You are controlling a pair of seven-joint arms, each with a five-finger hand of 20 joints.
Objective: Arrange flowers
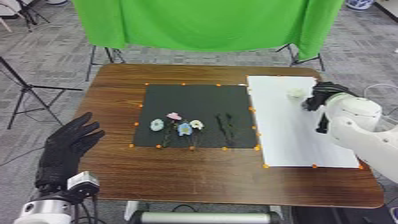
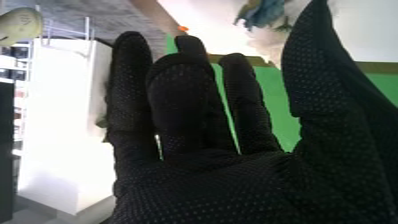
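Tripod (image 1: pixel 28 87) stands at the left edge of the head view. Left hand (image 1: pixel 62 150), at lower left, is open, fingers extended, by the left edge of the brown table (image 1: pixel 160 175). Black mat (image 1: pixel 197 100) lies at centre, bordered by orange markers (image 1: pixel 131 145). On it, in order: pale blue flower (image 1: pixel 157 125), pink flower (image 1: pixel 173 116), blue flower (image 1: pixel 185 129) and cream flower (image 1: pixel 196 124), grouped closely, the pink one highest in the frame. Green sprigs (image 1: pixel 226 127) lie right of that group. Green cloth (image 1: pixel 209 22) hangs at top centre. White sheet (image 1: pixel 306 140) covers the table's right side; white flower (image 1: pixel 296 93) sits on its upper part. Right hand (image 1: pixel 327 95), just right of that flower, is half-closed, fingers partly curled; whether it touches the bloom cannot be told.
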